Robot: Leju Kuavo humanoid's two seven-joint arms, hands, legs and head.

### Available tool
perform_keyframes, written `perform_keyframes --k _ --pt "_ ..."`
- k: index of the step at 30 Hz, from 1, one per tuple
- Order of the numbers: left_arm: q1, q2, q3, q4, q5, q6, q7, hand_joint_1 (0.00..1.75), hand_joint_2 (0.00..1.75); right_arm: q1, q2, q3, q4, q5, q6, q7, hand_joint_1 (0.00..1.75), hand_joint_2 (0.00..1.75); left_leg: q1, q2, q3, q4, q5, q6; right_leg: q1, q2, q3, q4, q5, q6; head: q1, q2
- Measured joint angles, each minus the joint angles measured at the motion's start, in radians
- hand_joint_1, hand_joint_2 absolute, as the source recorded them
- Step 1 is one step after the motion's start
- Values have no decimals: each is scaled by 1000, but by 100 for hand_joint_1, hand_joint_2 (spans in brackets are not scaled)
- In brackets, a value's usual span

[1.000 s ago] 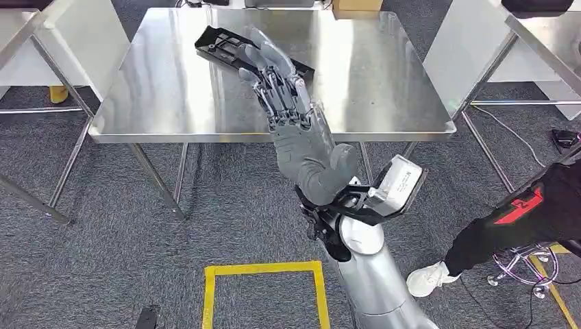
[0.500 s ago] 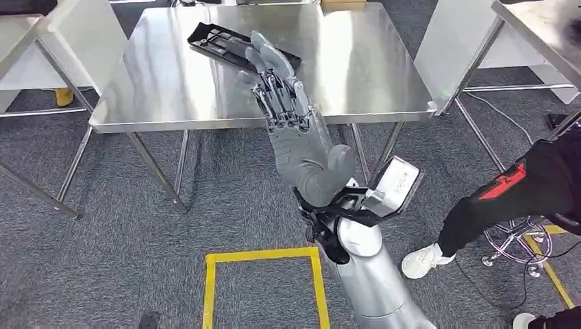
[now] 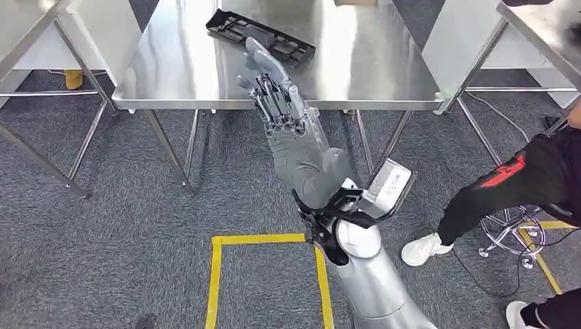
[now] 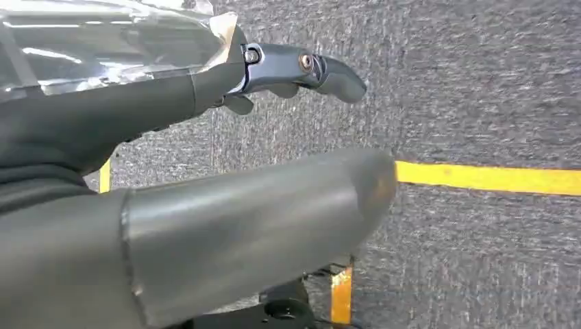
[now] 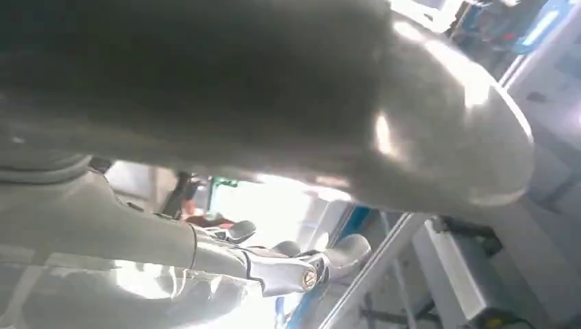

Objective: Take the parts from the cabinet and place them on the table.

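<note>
A long black plastic part (image 3: 264, 38) lies flat on the steel table (image 3: 384, 75), near its middle. My right hand (image 3: 288, 130) is raised in front of the table's near edge, fingers straight and spread, holding nothing. Its fingertips (image 3: 255, 51) reach just over the edge, right beside the part's near side. In the right wrist view the same hand (image 5: 205, 103) is a blurred grey mass with its fingers (image 5: 301, 271) apart. In the left wrist view my left hand (image 4: 123, 110) hangs above grey carpet with its fingers (image 4: 301, 68) extended and nothing in it.
A person in black clothes (image 3: 521, 192) with white shoes sits on a stool (image 3: 514, 243) at the right. A yellow tape square (image 3: 267, 240) marks the carpet in front of me. Further steel tables stand at the far left (image 3: 20, 27) and far right (image 3: 541, 27).
The whole view has shifted, so the table now lies higher in the picture. My right hand has drawn back from the black part, which stays lying on the table.
</note>
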Motion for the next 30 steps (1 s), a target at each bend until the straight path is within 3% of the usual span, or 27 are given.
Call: perform_keyframes --k 1,2,3,4,5,6,7,8,10,11,12,13,14,15,16,17,18,19,20,21,22,23,24,25,27,28,30 --pt "0 0 1 0 0 0 -1 0 0 5 -3 1 13 6 -7 0 0 0 -3 1 -16 0 12 1 0 1 -14 75 -31 1 -1 0" --pt "1 0 2 0 0 0 -2 0 0 14 -5 1 29 10 -12 -2 0 0 -4 2 -31 1 25 1 0 1 -13 120 -34 8 -1 0" --pt "1 0 2 0 0 0 -2 0 0 23 -8 1 43 10 -13 -5 0 0 -5 3 -46 1 36 0 0 1 5 122 -16 19 -1 0" --pt "1 0 3 0 0 0 -2 0 0 27 -10 1 54 11 -15 -8 0 0 -5 3 -61 1 48 -2 0 1 40 91 13 30 -1 0" --pt "1 0 4 0 0 0 -2 0 0 28 -10 1 63 12 -16 -10 0 0 -4 3 -77 2 62 -6 0 1 97 21 42 37 -1 0" --pt "1 -1 5 0 0 0 -3 0 0 27 -9 1 68 13 -16 -10 0 0 -4 2 -88 2 75 -11 0 1 172 -76 44 33 -1 0" --pt "1 -1 6 0 0 0 -3 0 0 25 -7 1 72 14 -19 -8 0 0 -8 2 -94 3 83 -17 5 1 241 -171 11 19 -1 0" --pt "1 -2 7 0 0 0 -3 0 0 25 -5 1 76 18 -20 -4 0 0 -8 3 -98 2 95 -24 15 4 274 -238 -14 9 -3 0" --pt "1 -1 7 0 0 1 -3 0 0 31 -6 1 97 34 -31 5 0 0 -4 5 -97 -13 120 -33 18 5 253 -229 -2 5 -1 0" --pt "2 -2 7 0 0 3 -3 0 0 40 -7 1 118 59 -51 9 0 0 -5 3 -97 -20 133 -42 19 5 245 -231 9 -5 -2 0" --pt "3 -1 7 1 0 6 -3 0 0 47 -6 1 148 83 -68 9 0 0 2 2 -105 -16 114 -48 -5 2 238 -235 26 -20 0 0" --pt "5 1 7 1 2 7 -3 0 0 52 -5 1 178 105 -89 9 0 0 1 2 -116 10 59 -50 0 2 230 -235 38 -28 -2 0" --pt "6 2 7 1 5 10 -4 0 0 59 -5 1 209 134 -120 6 0 0 2 2 -128 64 -9 -51 1 0 222 -235 49 -43 -5 0" --pt "7 2 8 1 12 13 -7 0 0 67 -6 1 246 175 -168 6 0 0 1 0 -144 142 -69 -54 4 -1 208 -234 63 -44 -5 0" --pt "8 3 10 1 17 19 -9 0 0 73 -8 1 290 221 -225 6 0 0 2 -1 -156 212 -102 -57 6 -2 195 -233 74 -44 -5 0" --pt "11 5 13 2 26 22 -12 0 0 84 -14 0 355 286 -309 15 0 0 2 -1 -163 279 -105 -59 8 -4 179 -232 87 -44 -5 0" --pt "15 6 18 2 32 23 -15 0 0 95 -19 -5 406 322 -359 6 0 0 2 -1 -152 298 -79 -60 9 -5 165 -230 97 -42 -5 0" --pt "19 8 22 3 34 23 -19 0 0 103 -25 -16 461 349 -395 -15 0 0 4 0 -122 279 -41 -60 9 -6 149 -226 105 -37 -5 0" --pt "22 11 26 3 36 24 -20 0 0 107 -29 -24 502 360 -407 -30 0 0 6 0 -77 230 -10 -60 8 -6 133 -219 112 -33 -5 0" --pt "23 12 27 3 37 24 -21 0 0 107 -32 -30 535 366 -411 -38 0 0 8 0 -16 155 -2 -59 7 -5 117 -210 118 -29 -6 0" --pt "21 13 28 3 38 24 -21 0 0 107 -32 -36 561 370 -414 -42 0 0 9 -3 57 54 -48 -59 11 -5 102 -198 122 -22 -6 0" --pt "21 16 30 3 39 25 -21 0 0 106 -32 -42 581 373 -416 -44 0 0 3 -8 88 -2 -68 -53 17 -6 95 -189 126 -17 -3 0" --pt "21 16 32 4 38 26 -21 0 0 105 -32 -45 598 378 -417 -44 0 0 -2 -7 78 0 -68 -48 16 -7 92 -190 136 -4 -1 0" --pt "21 17 34 5 39 29 -21 0 0 105 -32 -46 615 389 -427 -35 0 0 -7 -7 74 2 -62 -39 13 -8 87 -194 145 3 -1 0" --pt "25 17 39 7 43 31 -18 0 0 108 -38 -50 649 439 -490 42 0 0 -3 -1 59 -8 -39 -13 16 -6 77 -191 150 16 0 0" --pt "25 18 43 7 46 31 -16 0 0 112 -46 -56 673 470 -548 98 0 0 -5 1 48 -9 -27 -7 9 -4 63 -172 118 14 -2 0" --pt "28 24 54 7 55 30 -16 0 0 126 -62 -77 743 491 -645 181 0 0 -6 -1 20 -9 -3 3 9 -2 32 -57 8 -4 0 0"
